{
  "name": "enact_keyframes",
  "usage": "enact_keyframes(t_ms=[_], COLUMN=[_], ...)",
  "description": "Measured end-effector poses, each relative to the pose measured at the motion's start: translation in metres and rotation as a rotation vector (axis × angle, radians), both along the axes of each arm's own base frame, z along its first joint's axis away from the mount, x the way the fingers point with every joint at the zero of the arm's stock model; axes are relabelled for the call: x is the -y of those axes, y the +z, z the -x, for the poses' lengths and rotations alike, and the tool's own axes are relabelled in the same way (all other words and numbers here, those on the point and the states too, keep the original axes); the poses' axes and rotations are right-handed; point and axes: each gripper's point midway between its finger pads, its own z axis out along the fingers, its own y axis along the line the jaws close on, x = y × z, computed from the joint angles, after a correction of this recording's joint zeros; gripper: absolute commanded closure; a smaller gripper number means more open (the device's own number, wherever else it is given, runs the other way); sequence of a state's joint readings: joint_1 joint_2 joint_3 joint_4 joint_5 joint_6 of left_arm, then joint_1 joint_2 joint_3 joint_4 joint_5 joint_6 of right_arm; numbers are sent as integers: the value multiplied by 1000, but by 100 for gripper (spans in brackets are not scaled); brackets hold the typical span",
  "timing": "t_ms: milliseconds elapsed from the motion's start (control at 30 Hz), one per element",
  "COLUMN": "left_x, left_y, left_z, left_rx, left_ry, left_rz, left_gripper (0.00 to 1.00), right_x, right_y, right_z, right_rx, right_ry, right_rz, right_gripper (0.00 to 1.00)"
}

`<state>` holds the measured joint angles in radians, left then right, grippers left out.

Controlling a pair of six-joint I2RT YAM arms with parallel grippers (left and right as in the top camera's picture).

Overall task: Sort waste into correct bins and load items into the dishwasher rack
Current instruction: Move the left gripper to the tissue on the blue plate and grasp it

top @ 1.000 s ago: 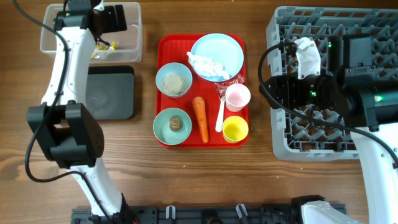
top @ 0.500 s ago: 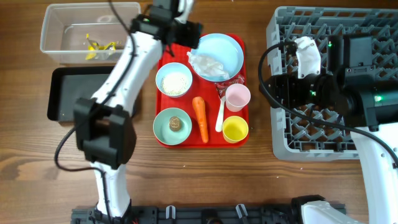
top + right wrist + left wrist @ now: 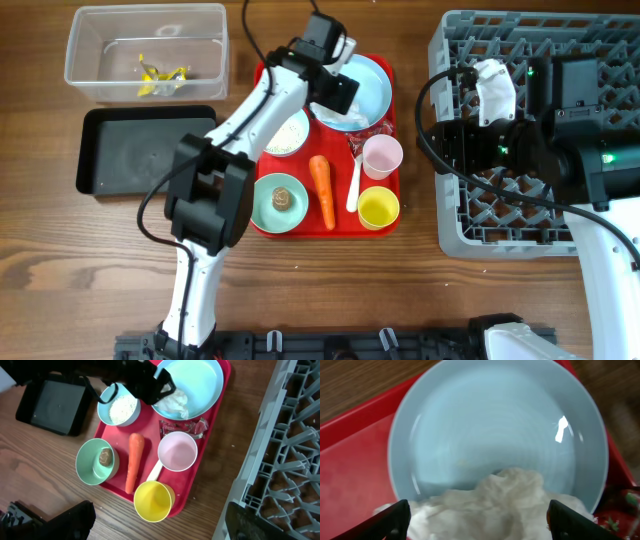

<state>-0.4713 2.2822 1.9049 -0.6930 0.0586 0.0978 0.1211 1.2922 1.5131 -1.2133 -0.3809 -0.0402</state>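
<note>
Above wooden table (image 3: 330, 290), left gripper (image 3: 481, 521) gapes astride tissue (image 3: 505, 495) on plate (image 3: 495, 425); right gripper (image 3: 161, 522) hangs open.

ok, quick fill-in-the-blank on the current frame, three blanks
The left gripper is open above the crumpled ____ on the pale blue plate.
The yellow wrapper lies in the clear ____.
The carrot lies on the ____ tray.
Missing: tissue; tub; red.
</note>
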Motion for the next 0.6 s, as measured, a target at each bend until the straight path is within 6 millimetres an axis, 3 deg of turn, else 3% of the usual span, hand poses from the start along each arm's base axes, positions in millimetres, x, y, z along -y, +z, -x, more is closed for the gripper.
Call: enact_keyframes(t_ms=[267, 333, 433, 600], left_x=[3, 2, 1, 1], left_y=[-5, -11, -25, -34], left_z=[4, 5, 6, 7], left_rx=[-12, -22, -46, -59], left_ry=[-14, -14, -15, -21], left_rz=[-10, -15, -28, -38], left_gripper=[21, 26, 58, 83], right_x=[0, 0, 0, 0], right_y=[0, 0, 0, 0], right_z=[0, 1, 0, 0], right_rx=[-2, -2, -2, -2], right_ry=[0, 0, 0, 0], right_rz=[0, 0, 0, 0], right_gripper=[14, 14, 14, 14])
